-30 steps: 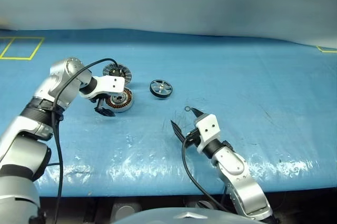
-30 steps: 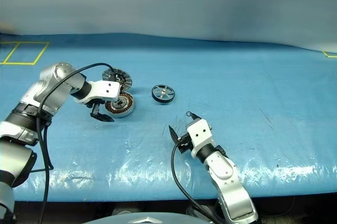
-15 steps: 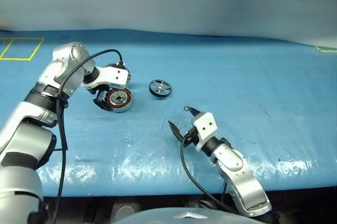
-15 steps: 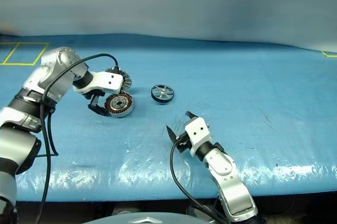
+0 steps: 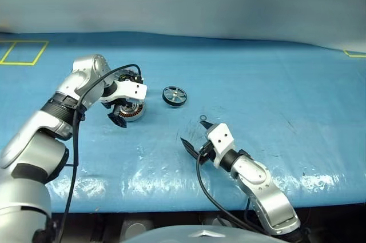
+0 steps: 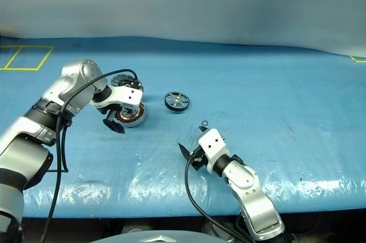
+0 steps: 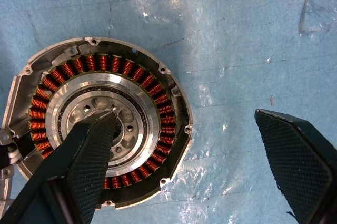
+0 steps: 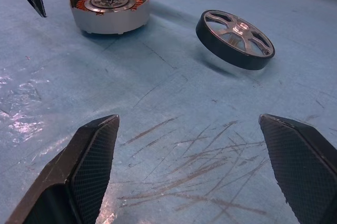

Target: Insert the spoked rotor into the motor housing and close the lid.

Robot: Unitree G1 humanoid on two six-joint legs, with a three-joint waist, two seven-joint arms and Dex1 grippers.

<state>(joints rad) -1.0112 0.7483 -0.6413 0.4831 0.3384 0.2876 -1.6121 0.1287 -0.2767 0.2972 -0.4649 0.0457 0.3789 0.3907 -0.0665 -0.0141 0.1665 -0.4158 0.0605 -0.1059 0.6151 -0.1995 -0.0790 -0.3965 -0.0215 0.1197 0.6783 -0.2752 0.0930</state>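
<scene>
Motor housing point(image 5: 130, 111) sits left of centre on blue worktop point(image 5: 274, 88), lid point(image 5: 132, 76) hinged up behind it, partly hidden by left claw point(image 5: 121, 118). That claw hangs wide open over housing, one finger point(image 7: 89, 150) above hub. Spoked rotor point(image 5: 174, 95) lies just right, apart. Tiny black ring point(image 5: 203, 119) near right claw point(image 5: 197, 138), also open, empty, lower centre.

You see a desk point(image 8: 174, 129) covered in glossy blue plastic sheeting, scratched and wrinkled. The motor housing point(image 7: 100, 129) looks like matt grey cast metal, with shiny copper windings around a bright machined hub. The spoked rotor point(image 8: 235, 38) pairs polished silver spokes with a smooth black rim. Each hand's fingers point(image 8: 95, 150) show matt black textured pads.
</scene>
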